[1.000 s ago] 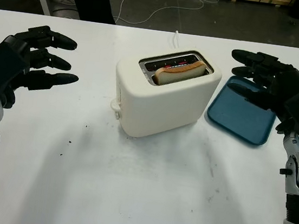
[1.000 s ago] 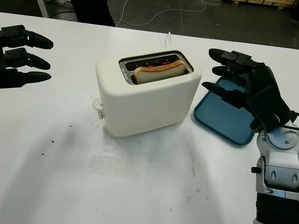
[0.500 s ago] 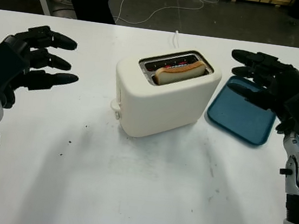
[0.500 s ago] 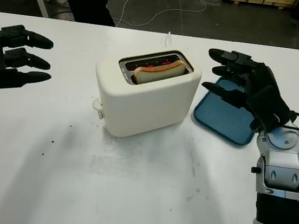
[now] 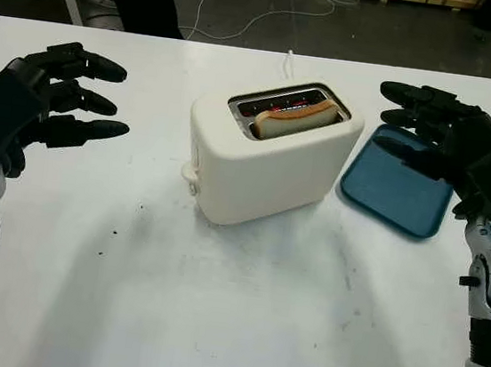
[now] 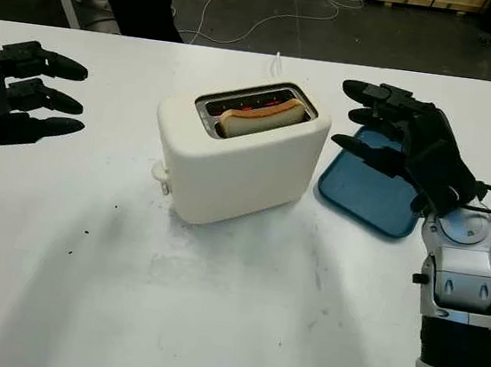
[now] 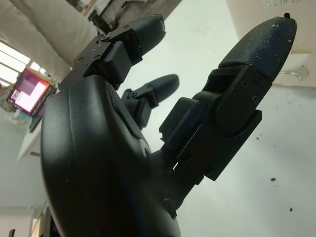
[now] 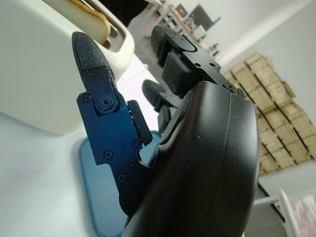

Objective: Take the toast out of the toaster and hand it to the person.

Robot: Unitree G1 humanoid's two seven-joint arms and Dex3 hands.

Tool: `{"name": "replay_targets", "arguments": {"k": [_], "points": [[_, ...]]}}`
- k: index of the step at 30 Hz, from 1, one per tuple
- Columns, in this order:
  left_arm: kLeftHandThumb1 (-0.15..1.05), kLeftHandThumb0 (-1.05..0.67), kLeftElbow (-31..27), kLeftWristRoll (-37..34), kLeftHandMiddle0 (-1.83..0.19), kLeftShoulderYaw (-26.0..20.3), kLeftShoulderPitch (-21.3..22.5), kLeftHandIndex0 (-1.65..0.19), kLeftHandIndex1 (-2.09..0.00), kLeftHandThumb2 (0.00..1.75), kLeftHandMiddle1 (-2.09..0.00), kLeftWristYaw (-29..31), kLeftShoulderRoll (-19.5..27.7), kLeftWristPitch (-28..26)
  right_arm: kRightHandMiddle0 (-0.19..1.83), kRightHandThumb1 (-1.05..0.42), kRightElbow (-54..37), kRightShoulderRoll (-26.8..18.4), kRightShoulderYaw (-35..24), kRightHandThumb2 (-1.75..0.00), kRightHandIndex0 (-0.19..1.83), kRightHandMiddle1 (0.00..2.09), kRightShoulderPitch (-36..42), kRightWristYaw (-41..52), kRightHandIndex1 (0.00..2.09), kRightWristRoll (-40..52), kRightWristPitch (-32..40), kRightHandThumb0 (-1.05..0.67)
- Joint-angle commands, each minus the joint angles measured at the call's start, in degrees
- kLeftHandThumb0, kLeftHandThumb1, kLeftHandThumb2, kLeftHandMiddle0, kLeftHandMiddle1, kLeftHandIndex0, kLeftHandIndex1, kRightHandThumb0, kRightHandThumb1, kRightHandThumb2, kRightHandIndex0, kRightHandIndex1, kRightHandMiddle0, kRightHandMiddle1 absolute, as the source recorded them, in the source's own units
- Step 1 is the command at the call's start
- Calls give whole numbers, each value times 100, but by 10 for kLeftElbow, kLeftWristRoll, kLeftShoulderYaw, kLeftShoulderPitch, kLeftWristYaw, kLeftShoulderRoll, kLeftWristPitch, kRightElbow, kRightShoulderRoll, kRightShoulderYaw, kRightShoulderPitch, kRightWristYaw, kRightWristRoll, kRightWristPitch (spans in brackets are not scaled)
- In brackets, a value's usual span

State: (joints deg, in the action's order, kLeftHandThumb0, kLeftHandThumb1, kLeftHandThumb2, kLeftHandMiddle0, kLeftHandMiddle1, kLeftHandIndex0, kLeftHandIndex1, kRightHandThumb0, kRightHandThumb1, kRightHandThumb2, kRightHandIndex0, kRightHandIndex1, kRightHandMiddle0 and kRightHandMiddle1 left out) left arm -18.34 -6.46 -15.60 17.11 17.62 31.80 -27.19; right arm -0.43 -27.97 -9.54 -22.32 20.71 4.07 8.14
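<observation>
Toast [image 5: 294, 118] stands proud of the toaster [image 5: 270, 164] at mid-surface. Both hands open: right hand [image 5: 443, 141] nearer, left hand [image 5: 46, 96] well apart. Recommend pinching the exposed crust, lifting vertically.

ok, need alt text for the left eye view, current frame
A white toaster stands mid-table with a slice of toast poking out of its slot. The robot's open left hand and open right hand are raised on either side, holding nothing. The right hand is above a blue tray.
</observation>
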Motion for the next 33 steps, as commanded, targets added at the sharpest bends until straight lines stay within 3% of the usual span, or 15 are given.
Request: {"name": "replay_targets", "arguments": {"k": [1, 33], "points": [[60, -98, 4, 3, -50, 2, -3, -47, -85, 0, -101, -1, 1, 11, 65, -77, -8, 1, 0, 0, 26, 1, -1, -2, 81, 4, 7, -51], [60, -97, 1, 0, -50, -3, -8, -47, -85, 0, -101, 2, 3, 13, 65, -77, -9, 4, -3, 0, 26, 0, 4, -2, 81, 8, 6, -52]]}}
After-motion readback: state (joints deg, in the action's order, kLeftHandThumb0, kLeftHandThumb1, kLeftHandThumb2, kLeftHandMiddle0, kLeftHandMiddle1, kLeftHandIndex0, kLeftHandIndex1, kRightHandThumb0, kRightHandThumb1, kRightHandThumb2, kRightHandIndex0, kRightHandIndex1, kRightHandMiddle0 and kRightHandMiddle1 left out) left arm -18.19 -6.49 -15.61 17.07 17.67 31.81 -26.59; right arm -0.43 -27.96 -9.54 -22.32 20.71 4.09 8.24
